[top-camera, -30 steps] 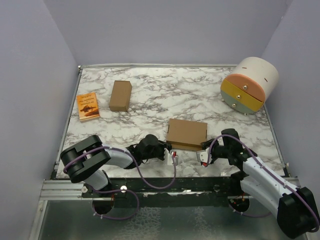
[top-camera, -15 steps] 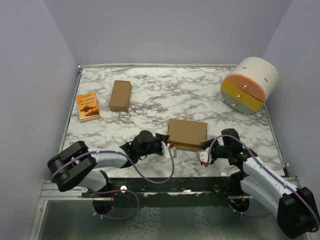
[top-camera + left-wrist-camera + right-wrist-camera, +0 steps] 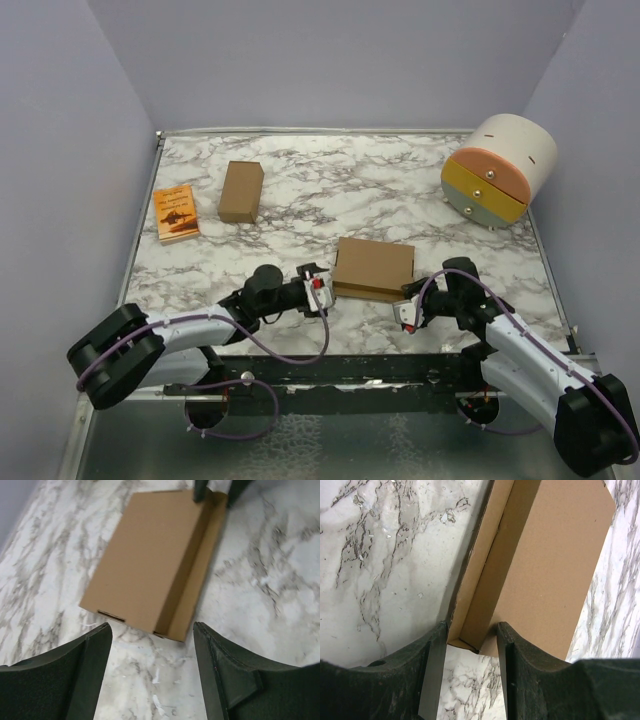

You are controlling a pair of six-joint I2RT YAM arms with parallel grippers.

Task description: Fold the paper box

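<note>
Marble desk (image 3: pixel 300 190), lavender walls on three sides. The paper box (image 3: pixel 373 265) lies front-centre between the two arms. It's well apart from the narrower cardboard box (image 3: pixel 241 191) and orange booklet (image 3: pixel 176 213) at rear left, and from the round drawer unit (image 3: pixel 497 168) at rear right. None of them interfere.

Box state:
- It reads as a shallow, wide box with the top panel down flat.
- A lighter strip along the near long side angles out from a crease rather than sitting flush.
- Slots show on the left short end.
- My read is mostly folded, with the near strip not yet seated.

Left fingers (image 3: pixel 90 665):
- Spread wide and holding nothing.
- They point at the left short end, just beside it, with bare desk between tips and cardboard.
- That looks like a line-up to push or square that end, or to catch the strip's corner.

Right fingers (image 3: pixel 432 670):
- They sit at the near right corner with a narrow gap, one finger outside the strip and one over the top panel, cardboard corner in between.
- I can't tell from either wrist view whether they clamp or just bracket it.
- Probable purpose is an anchor, so the light box doesn't skate when the left side loads it.

Risk: if that corner isn't really held, a push from the left spins the box on the smooth marble. The strip could also spring back out unless it's pressed along its whole length.
</note>
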